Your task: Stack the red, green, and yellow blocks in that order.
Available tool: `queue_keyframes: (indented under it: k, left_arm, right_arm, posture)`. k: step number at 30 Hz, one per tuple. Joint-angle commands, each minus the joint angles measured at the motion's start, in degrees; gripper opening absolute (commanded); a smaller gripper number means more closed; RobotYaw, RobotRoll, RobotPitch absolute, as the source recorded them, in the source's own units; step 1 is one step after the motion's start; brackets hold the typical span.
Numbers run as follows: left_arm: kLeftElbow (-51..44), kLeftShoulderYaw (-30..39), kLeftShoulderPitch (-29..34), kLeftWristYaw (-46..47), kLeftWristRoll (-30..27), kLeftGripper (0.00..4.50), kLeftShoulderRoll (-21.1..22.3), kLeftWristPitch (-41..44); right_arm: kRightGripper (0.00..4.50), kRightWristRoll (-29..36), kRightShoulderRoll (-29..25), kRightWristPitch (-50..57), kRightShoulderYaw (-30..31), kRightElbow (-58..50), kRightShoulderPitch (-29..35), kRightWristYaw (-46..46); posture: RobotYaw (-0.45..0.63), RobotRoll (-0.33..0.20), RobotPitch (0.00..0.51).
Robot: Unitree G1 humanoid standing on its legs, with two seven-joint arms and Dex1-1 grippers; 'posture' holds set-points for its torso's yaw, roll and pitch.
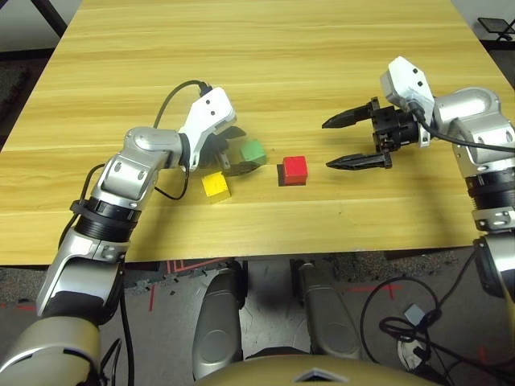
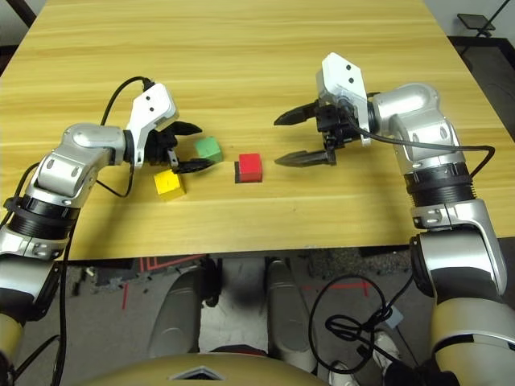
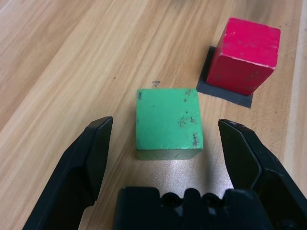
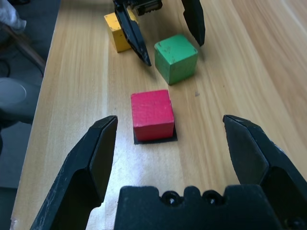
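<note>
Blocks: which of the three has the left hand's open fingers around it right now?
The green block, set between the left hand's spread fingers; the red and yellow blocks are outside them.

Red, green, yellow blocks (image 4: 153, 115) (image 4: 176, 59) (image 2: 170, 185); pale table (image 1: 265, 48), seemingly wood-grained.

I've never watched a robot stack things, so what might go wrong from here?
The left pincer stands open around the green block; closing off-centre could twist it. The yellow block sits close beside that pincer and might get nudged. The red block is small, so a slightly misplaced green one could topple.
</note>
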Motion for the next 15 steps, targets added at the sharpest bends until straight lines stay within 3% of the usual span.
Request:
queue_keyframes:
  k: [1,3,7,15]
  left_arm:
    - [1.01,-0.81,0.61,-0.27,0.84,4.11,-1.02,-0.41]
    - [0.72,-0.71,0.35,0.02,1.04,3.62,-1.63,-0.32]
    - [-1.1,0.47,-1.28,1.02,0.35,2.14,-3.11,1.93]
    - [-6.53,0.2,-7.07,-1.2,-1.59,2.06,-2.77,6.87]
  right_arm:
    - [4.5,0.61,-0.8,0.54,-0.93,-2.04,1.11,-0.44]
    - [4.5,0.6,-0.79,0.43,-1.05,-1.81,1.15,-0.8]
    - [4.5,0.36,-0.68,-0.01,-1.22,-0.84,1.13,-1.35]
    - [4.5,-0.42,-1.04,-1.91,-1.26,1.9,1.98,-1.86]
  posture:
    - [0.13,-0.017,0.247]
    - [0.13,-0.015,0.248]
    - [0.13,-0.008,0.246]
    - [0.14,0.011,0.247]
